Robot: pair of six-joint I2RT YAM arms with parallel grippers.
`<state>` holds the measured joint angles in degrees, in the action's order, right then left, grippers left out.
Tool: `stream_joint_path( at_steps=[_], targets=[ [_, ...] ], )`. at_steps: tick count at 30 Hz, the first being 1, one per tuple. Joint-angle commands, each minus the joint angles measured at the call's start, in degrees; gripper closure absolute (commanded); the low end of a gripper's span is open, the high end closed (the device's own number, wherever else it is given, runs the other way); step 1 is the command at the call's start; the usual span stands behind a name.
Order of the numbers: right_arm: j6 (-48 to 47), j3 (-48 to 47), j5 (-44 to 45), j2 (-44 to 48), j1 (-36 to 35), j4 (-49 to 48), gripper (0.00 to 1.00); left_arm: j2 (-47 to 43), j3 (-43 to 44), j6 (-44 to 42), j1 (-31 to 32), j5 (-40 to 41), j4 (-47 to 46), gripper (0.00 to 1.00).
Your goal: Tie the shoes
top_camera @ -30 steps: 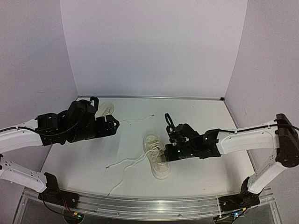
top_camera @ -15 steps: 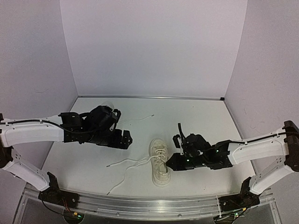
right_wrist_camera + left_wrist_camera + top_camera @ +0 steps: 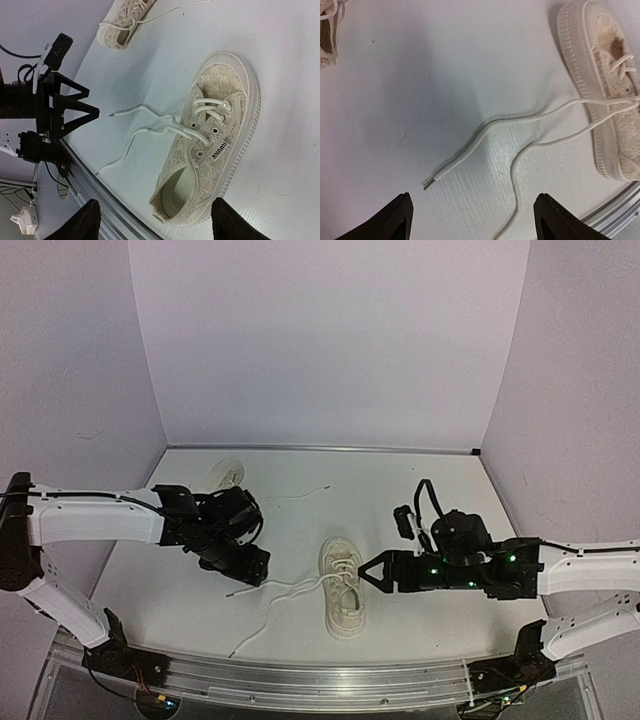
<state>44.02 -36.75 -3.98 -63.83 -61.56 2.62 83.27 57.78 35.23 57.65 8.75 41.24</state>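
One cream-white sneaker [image 3: 342, 587] lies mid-table, toe away from me, untied. Its two white laces [image 3: 275, 600] trail left over the table. The second sneaker [image 3: 228, 474] lies at the back left, partly hidden behind my left arm, its lace [image 3: 300, 495] trailing right. My left gripper [image 3: 248, 568] is open and empty, low over the table just behind a lace tip [image 3: 427, 186]. In the left wrist view the near sneaker [image 3: 605, 90] is at the right. My right gripper [image 3: 372, 571] is open and empty, right of the near sneaker [image 3: 215, 140].
A metal rail [image 3: 320, 675] runs along the near table edge, close to the sneaker's heel and one lace end. White walls enclose the table at the back and both sides. The left gripper [image 3: 65, 110] shows in the right wrist view.
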Motion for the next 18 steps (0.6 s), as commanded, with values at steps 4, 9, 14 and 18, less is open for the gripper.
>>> stream_joint_path(
  at_steps=[4,9,14,18],
  targets=[
    [-4.24,-3.64,-0.05,0.42,-0.16,4.24,0.25,9.49,2.8,-5.5,-2.82,0.28,6.24,0.2],
    [-5.36,-4.12,-0.98,0.39,-0.16,4.15,0.25,13.31,3.93,-10.52,-6.19,-4.03,3.85,0.26],
    [-5.95,-4.06,-1.08,2.17,-0.14,4.29,0.24,17.04,5.42,-15.53,-9.35,-8.36,2.65,0.3],
    [-6.5,-4.2,-1.03,2.87,-0.19,4.63,0.23,20.14,5.97,-17.65,-9.57,-11.25,2.86,0.34]
  ],
)
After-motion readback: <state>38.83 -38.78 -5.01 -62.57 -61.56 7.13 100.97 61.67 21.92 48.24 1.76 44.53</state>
